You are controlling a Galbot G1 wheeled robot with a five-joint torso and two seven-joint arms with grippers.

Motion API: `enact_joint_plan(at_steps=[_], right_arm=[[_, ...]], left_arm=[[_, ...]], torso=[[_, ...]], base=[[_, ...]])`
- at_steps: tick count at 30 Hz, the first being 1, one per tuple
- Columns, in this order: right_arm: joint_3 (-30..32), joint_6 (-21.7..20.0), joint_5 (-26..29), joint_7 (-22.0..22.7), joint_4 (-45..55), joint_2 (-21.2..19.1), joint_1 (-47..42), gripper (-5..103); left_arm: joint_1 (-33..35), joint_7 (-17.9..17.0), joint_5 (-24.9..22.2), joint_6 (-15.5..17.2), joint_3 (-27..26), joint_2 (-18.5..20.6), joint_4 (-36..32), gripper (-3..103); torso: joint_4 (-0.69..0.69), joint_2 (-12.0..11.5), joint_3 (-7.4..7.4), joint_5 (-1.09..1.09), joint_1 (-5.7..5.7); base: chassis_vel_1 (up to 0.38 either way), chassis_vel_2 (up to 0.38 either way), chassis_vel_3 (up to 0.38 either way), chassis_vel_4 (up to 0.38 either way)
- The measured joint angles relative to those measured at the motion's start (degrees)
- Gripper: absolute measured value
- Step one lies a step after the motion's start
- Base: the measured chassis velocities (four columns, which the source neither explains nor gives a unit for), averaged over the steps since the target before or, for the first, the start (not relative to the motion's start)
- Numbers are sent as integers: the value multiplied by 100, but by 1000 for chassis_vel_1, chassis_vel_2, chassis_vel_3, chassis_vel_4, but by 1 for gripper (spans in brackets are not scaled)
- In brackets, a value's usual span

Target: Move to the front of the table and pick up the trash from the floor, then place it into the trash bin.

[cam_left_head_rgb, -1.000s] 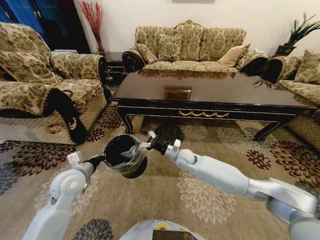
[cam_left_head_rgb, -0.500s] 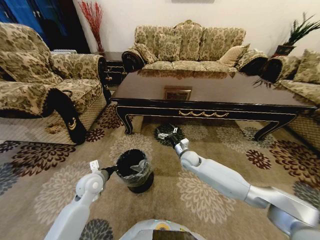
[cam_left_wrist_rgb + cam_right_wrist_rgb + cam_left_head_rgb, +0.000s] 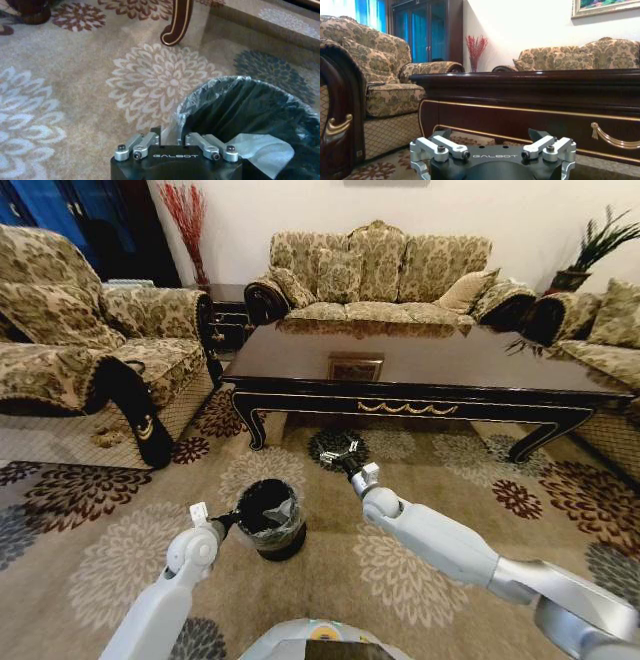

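The trash bin stands on the flowered carpet in front of the surface, its thin liner folded over the rim. Starting left of the bin, we see our left tool at the bin's near rim; in the left wrist view its fingers are opening to let go of the liner edge of the bin. Right of the bin, our right tool hangs low over the carpet between the bin and the surface's gold-trimmed side rail, its fingers released and spread with nothing between them.
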Motion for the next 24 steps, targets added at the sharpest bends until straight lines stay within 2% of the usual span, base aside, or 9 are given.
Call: enact_joint_plan(at_steps=[7, 9, 10, 12, 13, 14, 17, 22, 24], right_arm=[[16, -2, 0, 0, -127, 86, 73, 100], [67, 2, 18, 5, -191, 117, 79, 100], [83, 23, 34, 26, -210, 119, 78, 100], [130, 186, 123, 113, -251, 121, 54, 100], [174, 228, 185, 136, -261, 120, 32, 100], [174, 228, 185, 136, -261, 120, 32, 100], [504, 340, 274, 142, -316, 52, -135, 100], [1201, 345, 215, 38, -173, -200, -616, 100], [1364, 362, 179, -29, -119, -260, -742, 100]], left_arm=[[354, -64, 96, -52, -318, 256, -748, 46], [569, -44, 243, -147, -551, 376, -1246, 57], [630, -14, 310, -209, -640, 406, -1420, 57], [759, 187, 607, -574, -869, 430, -1745, 68], [805, 297, 794, -776, -966, 428, -1822, 68], [805, 297, 794, -776, -966, 428, -1822, 68], [1040, 758, 1485, -1536, -1368, 328, -1974, 85], [1163, 963, 1620, -1757, -1488, 263, -2021, 100], [1266, 998, 1701, -1789, -1552, 226, -2054, 100]], torso=[[3, 0, 0, 2, 0], [3, 0, 0, 1, 0], [4, 0, 0, 2, 0], [1, 0, 0, 2, 0], [1, 0, 0, 2, 0], [1, 0, 0, 2, 0], [3, 0, 0, 1, 0], [-3, 0, 0, 1, 0], [-4, 0, 0, 2, 0]], base=[[0, 0, 0, 0], [0, 0, 0, 0], [0, 0, 0, 0], [0, 0, 0, 0], [0, 0, 0, 0], [0, 0, 0, 0], [0, 0, 0, 0], [0, 0, 0, 0], [0, 0, 0, 0]])
